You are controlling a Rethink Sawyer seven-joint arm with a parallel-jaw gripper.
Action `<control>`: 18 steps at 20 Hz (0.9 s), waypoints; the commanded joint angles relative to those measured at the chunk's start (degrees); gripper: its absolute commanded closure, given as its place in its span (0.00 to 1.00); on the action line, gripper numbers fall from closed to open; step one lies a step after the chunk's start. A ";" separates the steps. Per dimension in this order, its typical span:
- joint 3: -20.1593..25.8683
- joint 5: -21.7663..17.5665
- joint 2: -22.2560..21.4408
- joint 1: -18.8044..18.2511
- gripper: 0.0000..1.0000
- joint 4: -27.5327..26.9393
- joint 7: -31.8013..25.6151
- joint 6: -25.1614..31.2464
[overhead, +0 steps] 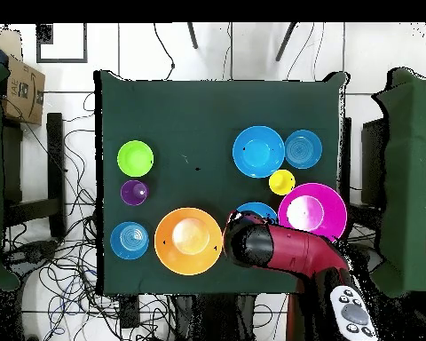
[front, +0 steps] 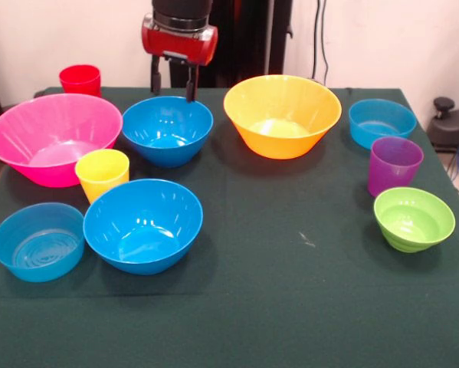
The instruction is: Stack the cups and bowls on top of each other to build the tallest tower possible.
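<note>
My gripper [front: 173,83] hangs open and empty over the far rim of a medium blue bowl [front: 166,129]. A second medium blue bowl [front: 143,224] sits nearer, with the yellow cup [front: 103,173] between them. The large pink bowl [front: 53,146] and the red cup [front: 80,79] are at the left. The yellow-orange bowl [front: 282,115] is at centre right. The purple cup [front: 395,164] and the green bowl [front: 413,218] are at the right. Small light-blue bowls stand at front left [front: 39,241] and far right [front: 381,121]. Every piece stands alone; no tower shows. In the overhead view my arm [overhead: 283,250] hides the red cup.
The pieces stand on a dark green cloth-covered table [front: 290,291]. A black device [front: 451,123] sits off the table's right edge. In the overhead view a cardboard box [overhead: 19,89] and cables lie on the floor around the table.
</note>
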 commanded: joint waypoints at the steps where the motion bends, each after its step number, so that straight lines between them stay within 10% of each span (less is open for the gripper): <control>1: 7.34 -3.83 1.92 -1.23 0.00 -3.63 -5.72 7.94; 18: 11.17 -6.80 1.23 -5.67 0.00 -4.60 -7.65 10.69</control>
